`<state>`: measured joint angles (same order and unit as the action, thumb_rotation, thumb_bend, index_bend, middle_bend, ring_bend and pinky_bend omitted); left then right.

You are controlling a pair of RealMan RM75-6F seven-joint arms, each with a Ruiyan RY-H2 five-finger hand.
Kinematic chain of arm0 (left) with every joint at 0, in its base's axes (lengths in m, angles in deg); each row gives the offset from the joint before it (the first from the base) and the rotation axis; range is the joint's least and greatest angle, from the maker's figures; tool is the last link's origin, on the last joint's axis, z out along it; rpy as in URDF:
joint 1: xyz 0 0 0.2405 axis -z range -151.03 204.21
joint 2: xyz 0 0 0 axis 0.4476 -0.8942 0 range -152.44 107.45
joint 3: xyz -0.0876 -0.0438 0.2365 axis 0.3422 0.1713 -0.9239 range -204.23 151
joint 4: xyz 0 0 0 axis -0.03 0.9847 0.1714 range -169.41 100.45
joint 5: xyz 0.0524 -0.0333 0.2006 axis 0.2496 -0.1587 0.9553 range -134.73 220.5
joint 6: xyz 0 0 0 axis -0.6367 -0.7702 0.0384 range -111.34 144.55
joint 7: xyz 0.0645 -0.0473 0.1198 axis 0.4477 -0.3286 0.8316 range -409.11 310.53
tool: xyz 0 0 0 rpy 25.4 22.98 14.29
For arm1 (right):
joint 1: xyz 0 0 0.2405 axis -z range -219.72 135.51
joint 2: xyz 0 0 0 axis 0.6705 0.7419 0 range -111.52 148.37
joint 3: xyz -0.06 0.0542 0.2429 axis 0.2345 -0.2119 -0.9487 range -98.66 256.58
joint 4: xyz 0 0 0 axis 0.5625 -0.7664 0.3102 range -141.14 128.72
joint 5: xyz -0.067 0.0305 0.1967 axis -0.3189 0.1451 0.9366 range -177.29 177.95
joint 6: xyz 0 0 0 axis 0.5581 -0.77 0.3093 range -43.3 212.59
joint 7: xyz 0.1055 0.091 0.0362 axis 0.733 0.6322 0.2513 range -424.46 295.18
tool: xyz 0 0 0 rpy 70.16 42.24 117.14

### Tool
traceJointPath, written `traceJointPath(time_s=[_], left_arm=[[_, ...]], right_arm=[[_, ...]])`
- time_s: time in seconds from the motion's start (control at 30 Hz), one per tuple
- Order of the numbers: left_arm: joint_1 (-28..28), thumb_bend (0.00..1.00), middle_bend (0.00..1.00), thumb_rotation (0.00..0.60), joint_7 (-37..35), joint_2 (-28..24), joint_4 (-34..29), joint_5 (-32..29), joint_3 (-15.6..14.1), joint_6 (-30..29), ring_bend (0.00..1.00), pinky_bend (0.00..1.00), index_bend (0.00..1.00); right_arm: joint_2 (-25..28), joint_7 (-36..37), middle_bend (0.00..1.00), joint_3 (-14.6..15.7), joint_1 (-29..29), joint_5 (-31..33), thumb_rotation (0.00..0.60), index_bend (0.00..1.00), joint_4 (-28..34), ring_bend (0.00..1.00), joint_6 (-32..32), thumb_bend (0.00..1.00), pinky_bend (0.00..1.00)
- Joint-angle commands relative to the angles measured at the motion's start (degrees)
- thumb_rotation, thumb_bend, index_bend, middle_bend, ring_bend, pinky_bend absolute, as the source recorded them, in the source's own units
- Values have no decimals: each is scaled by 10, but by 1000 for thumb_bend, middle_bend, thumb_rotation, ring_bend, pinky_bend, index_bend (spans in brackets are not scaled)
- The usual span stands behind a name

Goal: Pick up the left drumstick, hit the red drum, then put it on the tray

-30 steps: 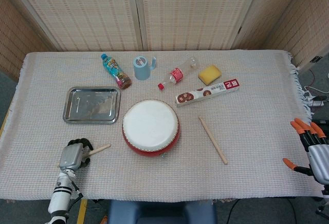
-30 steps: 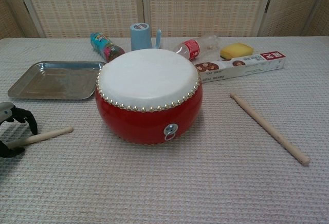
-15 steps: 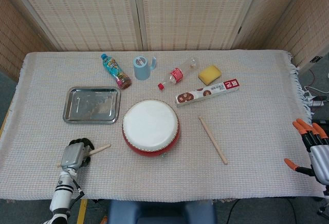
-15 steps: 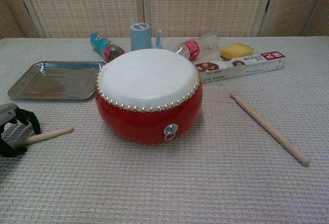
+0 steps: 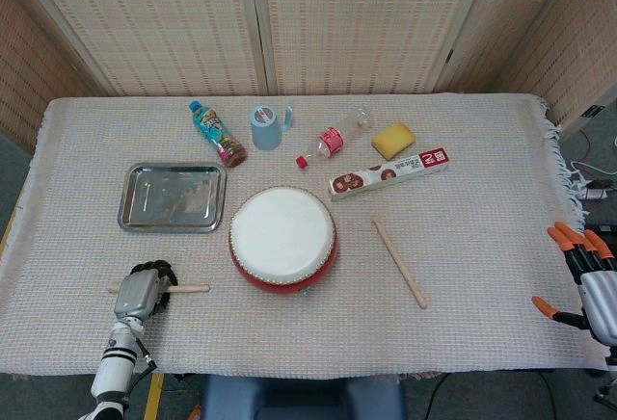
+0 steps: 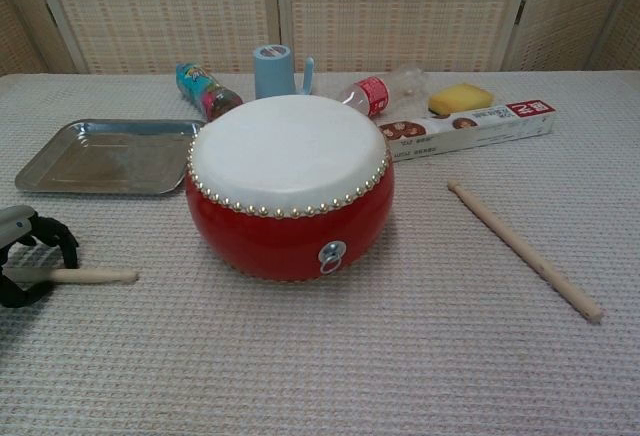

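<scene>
The left drumstick [image 5: 188,288] lies level on the cloth left of the red drum [image 5: 282,237], its tip pointing at the drum. My left hand [image 5: 143,286] has its fingers curled around the stick's middle, low against the table. In the chest view the hand [image 6: 25,256] sits at the left edge with the stick [image 6: 95,276] poking out to the right. The metal tray [image 5: 172,196] lies behind the hand with nothing in it. My right hand [image 5: 583,280] hangs off the table's right edge, fingers spread and holding nothing.
A second drumstick [image 5: 399,262] lies right of the drum. Along the back stand a lying drink bottle [image 5: 216,133], a blue cup [image 5: 264,126], a clear bottle [image 5: 334,137], a yellow sponge [image 5: 393,138] and a long box [image 5: 388,171].
The left drumstick has swung from a tilt, tip raised toward the drum, to level across the cloth within my left hand's fingers. The right hand has barely moved.
</scene>
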<state>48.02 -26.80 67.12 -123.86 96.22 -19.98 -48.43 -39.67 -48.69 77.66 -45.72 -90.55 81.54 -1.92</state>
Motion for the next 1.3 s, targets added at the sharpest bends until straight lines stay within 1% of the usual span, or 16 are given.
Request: traceJointPath(time_s=[0.03, 0.17, 0.27, 0.4, 0.57, 0.7, 0.77, 0.8, 0.9, 1.0, 1.27, 1.3], left_arm=[[-3, 397, 252, 600, -8, 0, 2, 7, -3, -3, 187, 173, 526], [-12, 397, 263, 600, -34, 1, 3, 28, -3, -17, 190, 178, 546], [-23, 397, 274, 600, -87, -8, -6, 50, -1, -21, 195, 186, 564], [-44, 396, 279, 600, -215, -41, -39, 79, 15, -11, 196, 203, 565], [-76, 398, 290, 600, -373, -65, -57, 124, 40, -36, 203, 219, 557], [-96, 397, 302, 600, -517, -88, -76, 140, 60, -32, 204, 219, 557], [-104, 397, 315, 600, -613, -100, -82, 155, 69, -18, 211, 220, 561], [-106, 398, 320, 600, -670, -110, -86, 162, 71, -1, 214, 220, 564], [-108, 398, 325, 600, -808, -138, -86, 188, 73, 43, 215, 221, 568], [-104, 397, 326, 600, -909, -155, -73, 218, 70, 75, 216, 221, 570], [-87, 398, 326, 600, -1082, -174, -31, 268, 58, 115, 216, 224, 572], [-84, 398, 326, 600, -1112, -180, -26, 279, 55, 120, 217, 224, 571]], right_arm=[[0, 0, 13, 0, 0, -1, 600, 0, 0, 0, -1, 156, 0], [2, 2, 13, 0, 1, -1, 600, 0, 2, 0, -3, 155, 0], [3, 1, 13, 0, 2, -1, 600, 0, 3, 0, -4, 156, 0], [4, 0, 13, 0, 1, -2, 600, 0, 5, 0, -2, 155, 0], [3, -4, 13, 0, -1, -2, 600, 0, 7, 0, 1, 156, 0], [3, -7, 13, 0, -3, -3, 600, 0, 9, 0, 3, 156, 0], [3, -8, 13, 0, -3, -1, 600, 0, 11, 0, 4, 155, 0], [3, -8, 13, 0, -3, -1, 600, 0, 11, 0, 5, 155, 0], [3, -9, 13, 0, -3, 0, 600, 0, 12, 0, 5, 156, 0], [4, -11, 13, 0, -2, 1, 600, 0, 14, 0, 4, 156, 0], [4, -12, 13, 0, 0, 4, 600, 0, 15, 0, 4, 155, 0], [4, -12, 13, 0, 0, 5, 600, 0, 15, 0, 4, 155, 0]])
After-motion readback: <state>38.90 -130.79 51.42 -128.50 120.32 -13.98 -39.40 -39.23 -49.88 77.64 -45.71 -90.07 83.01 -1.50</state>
